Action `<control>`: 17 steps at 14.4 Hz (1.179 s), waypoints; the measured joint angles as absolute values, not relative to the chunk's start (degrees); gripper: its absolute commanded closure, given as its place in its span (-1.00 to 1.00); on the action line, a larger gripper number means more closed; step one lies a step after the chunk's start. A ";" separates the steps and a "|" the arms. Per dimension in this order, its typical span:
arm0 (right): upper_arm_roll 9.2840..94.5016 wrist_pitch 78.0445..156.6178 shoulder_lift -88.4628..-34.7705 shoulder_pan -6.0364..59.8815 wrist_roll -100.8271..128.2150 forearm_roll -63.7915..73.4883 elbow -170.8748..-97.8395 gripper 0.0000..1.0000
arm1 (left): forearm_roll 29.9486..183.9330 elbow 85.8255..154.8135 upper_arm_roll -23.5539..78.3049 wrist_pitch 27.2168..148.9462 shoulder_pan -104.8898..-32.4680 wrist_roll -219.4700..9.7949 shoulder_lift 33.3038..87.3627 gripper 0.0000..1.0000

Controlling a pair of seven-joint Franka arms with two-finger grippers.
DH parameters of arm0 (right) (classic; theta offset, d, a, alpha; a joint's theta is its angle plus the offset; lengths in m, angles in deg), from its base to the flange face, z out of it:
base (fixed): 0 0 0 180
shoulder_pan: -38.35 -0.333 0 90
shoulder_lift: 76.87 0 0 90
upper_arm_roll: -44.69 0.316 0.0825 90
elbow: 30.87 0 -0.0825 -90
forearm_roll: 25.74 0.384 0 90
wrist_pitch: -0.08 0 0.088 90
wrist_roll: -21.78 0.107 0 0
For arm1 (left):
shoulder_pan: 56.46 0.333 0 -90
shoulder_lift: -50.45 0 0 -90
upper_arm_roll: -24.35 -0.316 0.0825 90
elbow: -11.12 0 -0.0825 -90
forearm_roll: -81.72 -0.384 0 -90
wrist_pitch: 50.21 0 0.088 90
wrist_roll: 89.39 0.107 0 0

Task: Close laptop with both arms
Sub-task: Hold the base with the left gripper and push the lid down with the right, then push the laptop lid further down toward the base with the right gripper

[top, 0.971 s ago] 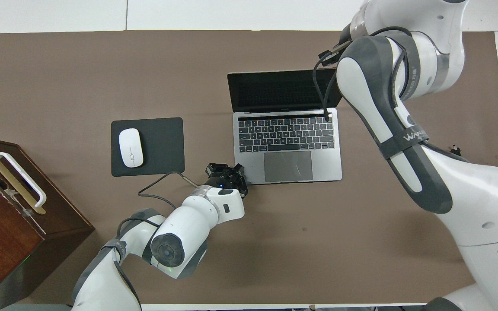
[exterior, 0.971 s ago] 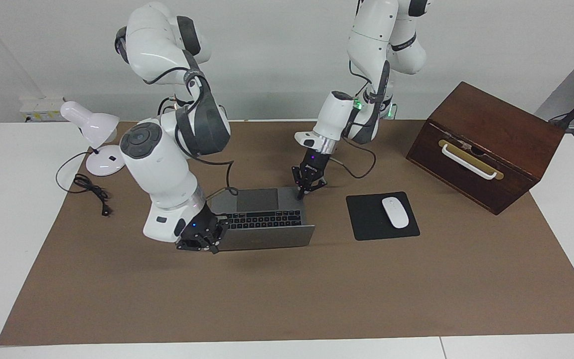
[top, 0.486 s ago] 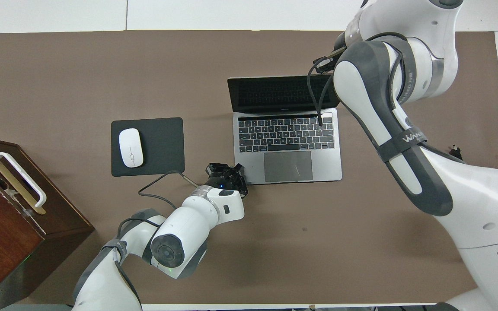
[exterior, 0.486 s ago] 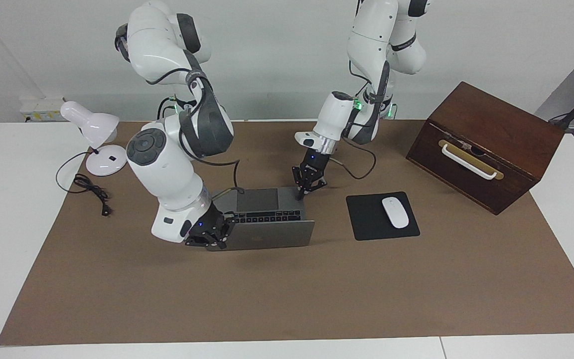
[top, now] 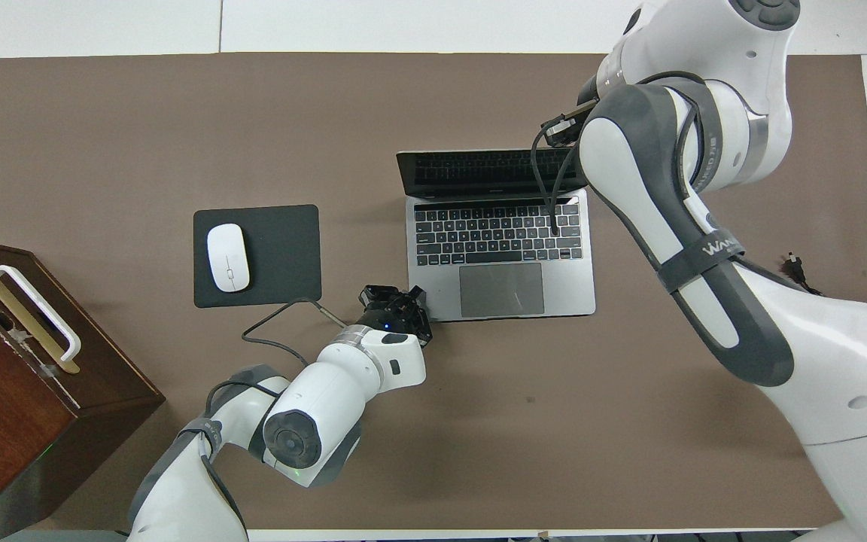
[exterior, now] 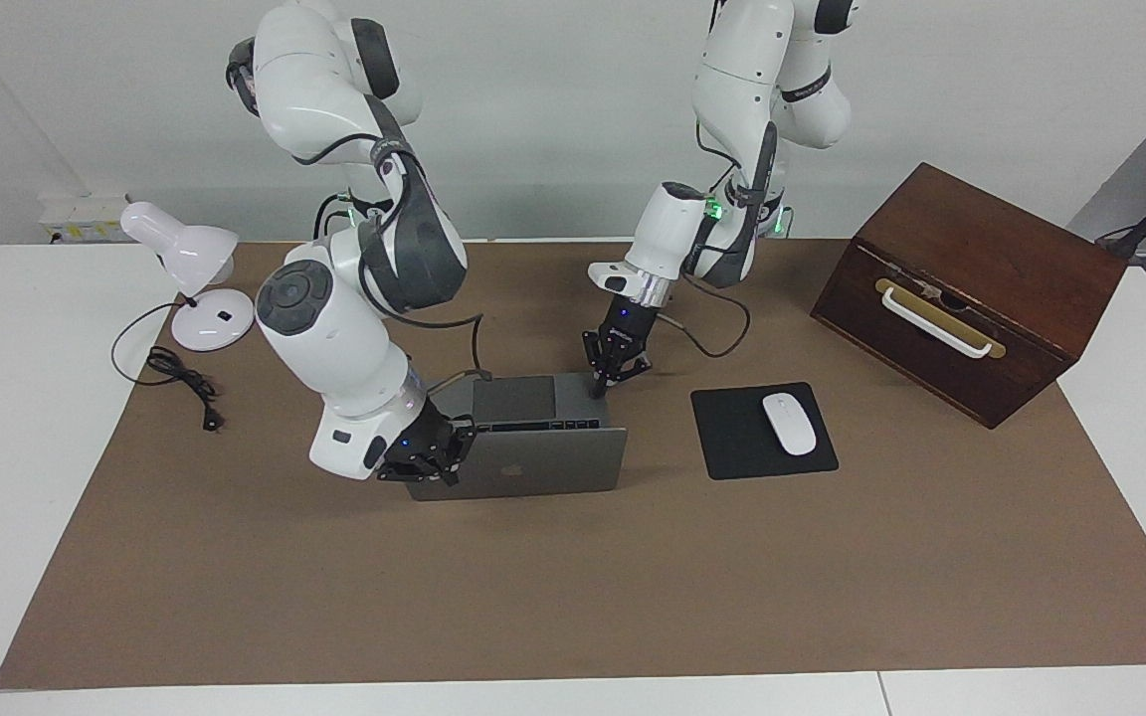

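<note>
The silver-grey laptop sits mid-table with its lid half raised, apple logo facing away from the robots. In the overhead view its black keys and trackpad show, with the dark screen seen as a narrow strip. My right gripper is against the lid's edge at the right arm's end. It is hidden under the forearm in the overhead view. My left gripper rests down on the base's corner nearest the robots, at the left arm's end, and also shows in the overhead view.
A black mouse pad with a white mouse lies beside the laptop toward the left arm's end. A brown wooden box stands past it. A white desk lamp and its cable sit at the right arm's end.
The lid has swung up from lying tilted back to standing steeper, toward the keys. My right gripper has moved with it. My left gripper has stayed on the base's corner.
</note>
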State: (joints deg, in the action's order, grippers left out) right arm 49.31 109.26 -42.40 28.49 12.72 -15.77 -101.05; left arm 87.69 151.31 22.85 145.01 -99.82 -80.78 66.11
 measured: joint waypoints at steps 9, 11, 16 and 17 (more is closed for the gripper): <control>49.32 109.17 -44.33 28.44 13.78 -15.77 -104.85 1.00 | 87.69 151.96 22.80 146.24 -100.09 -80.64 66.11 1.00; 49.33 109.17 -44.92 28.43 13.90 -15.77 -106.10 1.00 | 87.69 152.03 22.73 146.35 -100.23 -80.62 66.11 1.00; 49.33 109.20 -47.31 28.45 14.11 -15.76 -111.30 1.00 | 87.69 152.10 22.69 146.50 -100.31 -80.52 66.11 1.00; 49.33 109.22 -47.89 28.46 14.11 -15.76 -112.57 1.00 | 87.69 152.11 22.69 146.52 -100.32 -80.48 66.11 1.00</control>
